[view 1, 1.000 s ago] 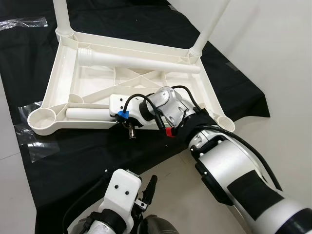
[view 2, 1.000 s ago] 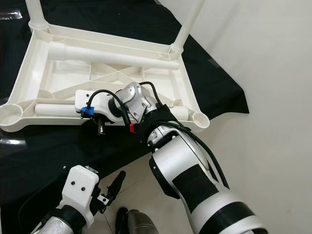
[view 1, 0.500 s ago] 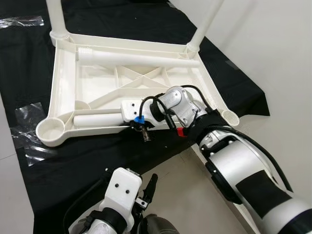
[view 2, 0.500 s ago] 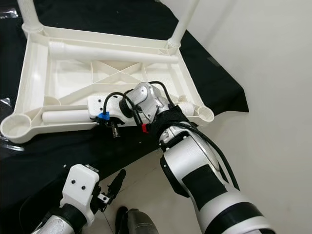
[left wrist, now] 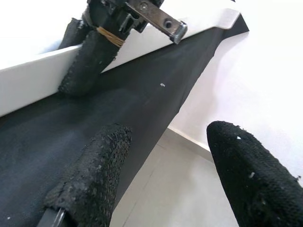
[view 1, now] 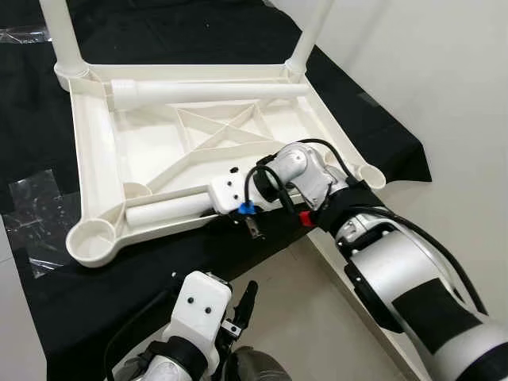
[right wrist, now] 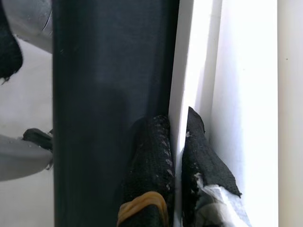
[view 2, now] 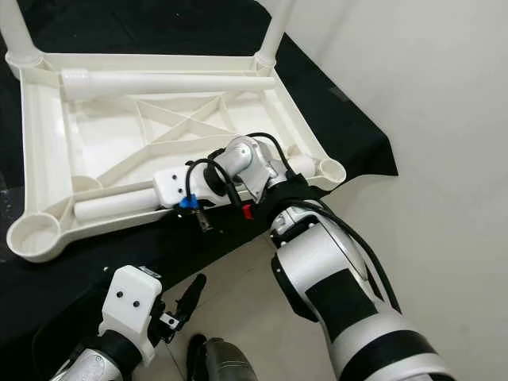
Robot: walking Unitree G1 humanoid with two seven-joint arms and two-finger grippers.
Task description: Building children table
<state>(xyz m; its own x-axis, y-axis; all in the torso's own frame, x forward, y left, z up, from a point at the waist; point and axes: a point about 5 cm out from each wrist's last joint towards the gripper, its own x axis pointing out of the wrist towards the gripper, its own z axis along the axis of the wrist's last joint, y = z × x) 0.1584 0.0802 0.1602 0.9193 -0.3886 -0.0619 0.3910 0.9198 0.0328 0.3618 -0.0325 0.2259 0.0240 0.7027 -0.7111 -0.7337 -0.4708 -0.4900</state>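
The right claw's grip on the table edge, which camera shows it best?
The right wrist view: the right claw pinches the tabletop's thin white rim, one finger each side. The eye views show the arm reaching the near rim, its fingers hidden. The left wrist view shows one finger from outside.

table top (view 1: pixel 89 151) upside down on black sheet (view 1: pixel 198 32) | 2 legs fitted at far corners, 2 loose legs lying inside | right gripper (view 1: pixel 238 214) at near rim | left gripper (view 1: pixel 242 305) low, over floor (view 1: pixel 309 317)

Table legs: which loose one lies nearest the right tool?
The leg lying along the near rim of the upturned table, just beside the right tool. The other loose leg lies at the far rim.
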